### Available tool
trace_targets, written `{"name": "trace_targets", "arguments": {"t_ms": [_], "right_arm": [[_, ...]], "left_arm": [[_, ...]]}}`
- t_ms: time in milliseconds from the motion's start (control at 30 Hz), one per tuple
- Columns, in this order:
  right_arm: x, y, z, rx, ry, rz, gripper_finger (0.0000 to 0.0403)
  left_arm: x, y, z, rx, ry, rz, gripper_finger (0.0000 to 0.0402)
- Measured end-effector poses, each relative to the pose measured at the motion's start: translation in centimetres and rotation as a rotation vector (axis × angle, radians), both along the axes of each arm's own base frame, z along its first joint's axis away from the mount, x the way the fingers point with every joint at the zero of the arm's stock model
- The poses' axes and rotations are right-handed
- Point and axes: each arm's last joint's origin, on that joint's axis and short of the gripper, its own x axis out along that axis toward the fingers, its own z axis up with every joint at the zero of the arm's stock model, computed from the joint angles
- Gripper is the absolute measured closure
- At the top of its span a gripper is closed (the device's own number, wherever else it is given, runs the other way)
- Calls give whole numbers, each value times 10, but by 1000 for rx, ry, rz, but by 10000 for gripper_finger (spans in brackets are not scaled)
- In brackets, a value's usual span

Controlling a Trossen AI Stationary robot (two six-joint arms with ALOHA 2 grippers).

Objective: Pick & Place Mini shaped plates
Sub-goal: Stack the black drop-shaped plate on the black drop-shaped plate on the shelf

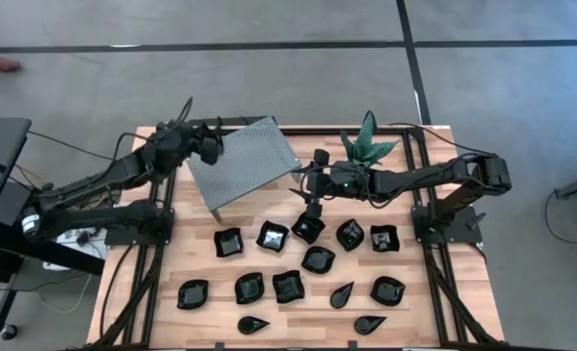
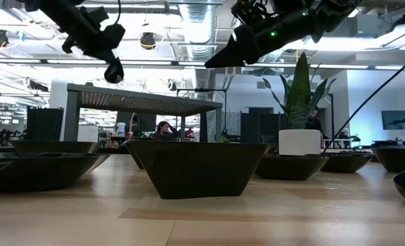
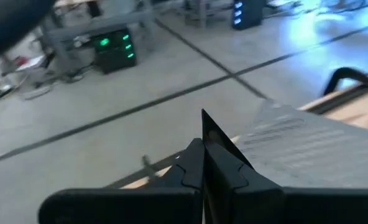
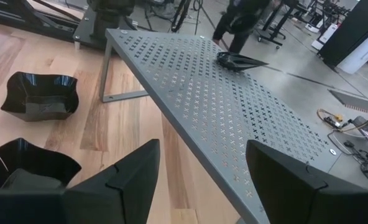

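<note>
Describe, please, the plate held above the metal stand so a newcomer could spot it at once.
Find the grey perforated stand at the table's back, left of the plant. One small black plate is held above it by the left gripper. It is the only plate raised off the wood; all the others sit on the tabletop.

Mini shaped plates [image 1: 287, 285] spread in rows before the perforated stand [image 1: 242, 161] (plant [image 1: 367, 146] to its right)
</note>
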Motion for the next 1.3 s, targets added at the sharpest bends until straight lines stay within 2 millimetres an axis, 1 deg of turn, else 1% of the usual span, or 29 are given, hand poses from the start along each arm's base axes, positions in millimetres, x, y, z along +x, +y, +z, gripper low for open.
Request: {"name": "trace_targets", "arguments": {"t_ms": [67, 233, 333, 433, 733, 867, 1000, 1067, 1300], "right_arm": [[0, 0, 0, -1, -3, 0, 168], [0, 0, 1, -43, 6, 14, 168], [0, 0, 1, -46, 7, 14, 168], [0, 0, 1, -46, 7, 14, 168], [0, 0, -1, -35, 27, 12, 168], [-1, 0, -3, -13, 37, 5, 168], [-2, 0, -5, -9, 56, 5, 168], [-2, 0, -6, -8, 68, 5, 168], [-2, 0, -6, -7, 73, 5, 168]], "left_arm": [[1, 8, -4, -28, 9, -5, 398], [12, 25, -18, -70, 81, 22, 398], [21, 32, -23, -55, 116, 10, 398], [26, 34, -27, -57, 145, 1, 398], [27, 33, -29, -69, 145, -15, 398], [28, 32, -32, -111, 135, -49, 398], [25, 31, -36, -146, 180, -47, 398], [25, 30, -37, -156, 173, -41, 398], [28, 23, -38, -182, 174, -85, 398]]}}
